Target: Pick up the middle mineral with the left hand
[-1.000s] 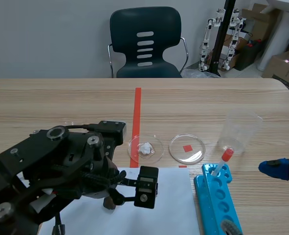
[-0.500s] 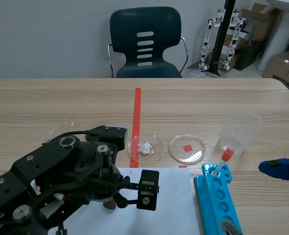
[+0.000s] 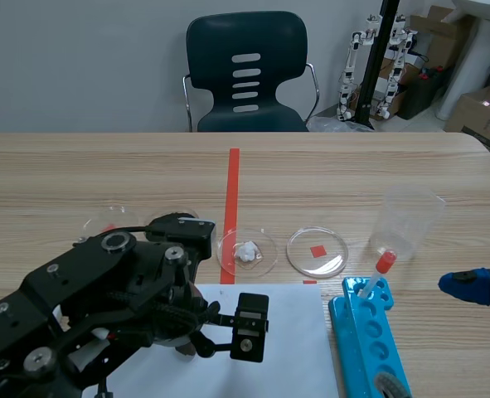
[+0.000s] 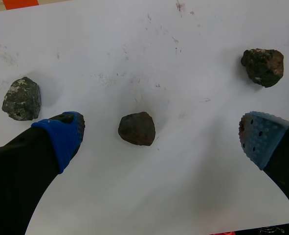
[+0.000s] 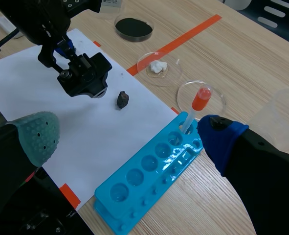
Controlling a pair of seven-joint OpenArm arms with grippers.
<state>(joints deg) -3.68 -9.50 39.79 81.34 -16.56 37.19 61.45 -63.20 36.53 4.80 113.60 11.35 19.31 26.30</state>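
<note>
Wooden table (image 3: pixel 352 174) with a white paper sheet (image 4: pixel 193 205) on its near side. Left gripper (image 4: pixel 159 134) hangs over the sheet, jaws spread wide. Its two blue pads (image 4: pixel 61 134) flank the middle rock (image 4: pixel 137 128), and neither touches it. The middle rock is dark brown and lies flat on the paper between the fingers, closer to one pad than the other.

A grey speckled rock (image 4: pixel 21 99) sits just outside that nearer finger. A dark reddish rock (image 4: pixel 262 66) lies ahead of the other finger, well apart from the middle one. All three rest on the paper, none touching another. In the scene view the left arm (image 3: pixel 104 290) covers the left part of the sheet.

Right gripper (image 5: pixel 129 139) has its jaws spread too, with nothing between them. It is at the right side of the table, over the blue tube rack (image 5: pixel 149 181). A dropper with a red bulb (image 3: pixel 381 265) stands in the far end of the rack.

Past the paper there is a glass dish (image 3: pixel 269 249) holding a white lump (image 3: pixel 246 251). Beside it a second clear dish (image 3: pixel 344 249) sits over a red square mark. A clear plastic cup (image 3: pixel 406 220) stands beyond the rack. A dish of black powder (image 5: pixel 134 25) lies further along, near the left arm. A black chair (image 3: pixel 245 70) stands behind the table.
</note>
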